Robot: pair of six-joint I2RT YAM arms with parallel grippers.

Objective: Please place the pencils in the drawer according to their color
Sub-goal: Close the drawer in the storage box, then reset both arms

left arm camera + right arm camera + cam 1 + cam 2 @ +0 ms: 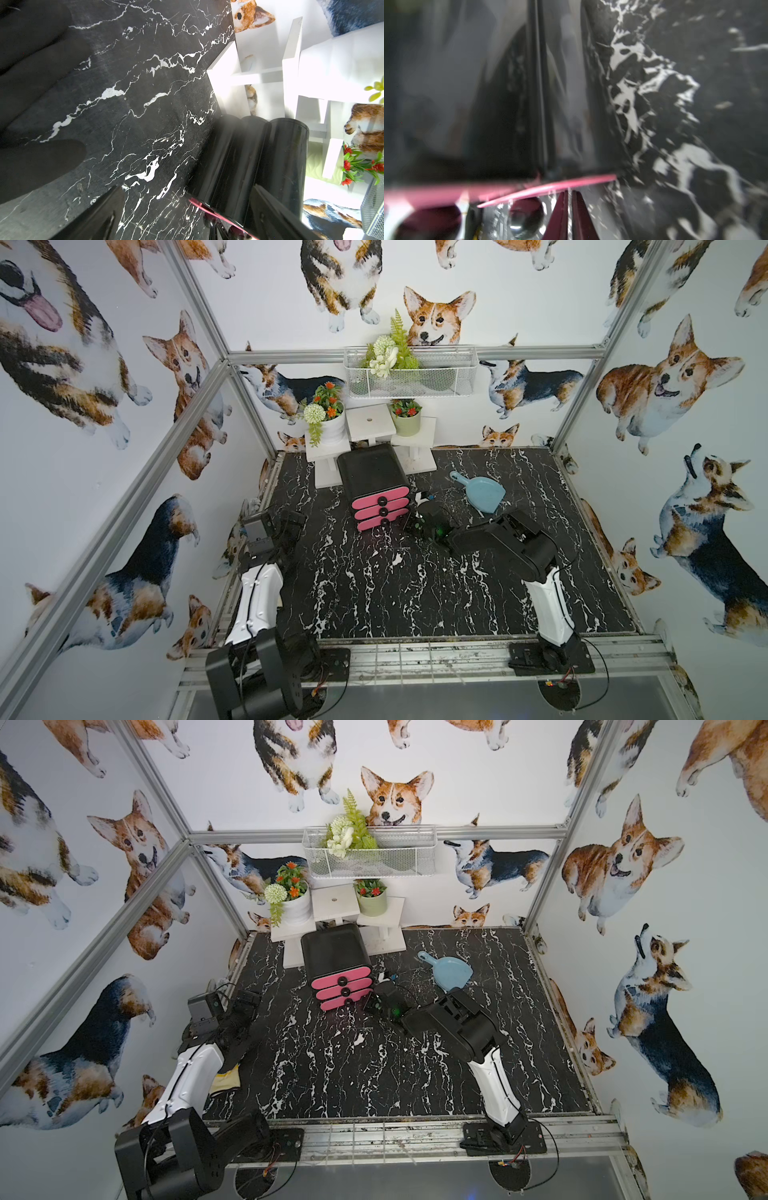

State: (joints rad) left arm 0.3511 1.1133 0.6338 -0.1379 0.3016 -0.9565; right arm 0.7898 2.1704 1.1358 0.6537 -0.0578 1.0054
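The tabletop (pixel 374 597) is black marble veined in white. The drawer chest (pixel 370 468) is glossy black with three pink fronts and black knobs, and the dustpan (pixel 484 491) is pale blue. At the back edge, a white pot (pixel 333 430) holds orange-red flowers and a pale green pot (pixel 406 423) holds red ones. The walls (pixel 519 302) are white, printed with tan, black and white corgis.

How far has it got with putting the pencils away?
Looks nearly finished: no pencils lie loose on the table, and the drawer has three pink fronts that look pushed in. In hand: the right gripper, shut, sits at the fronts' end. The left gripper is open, empty. Left: backing away; the sorting inside is hidden.
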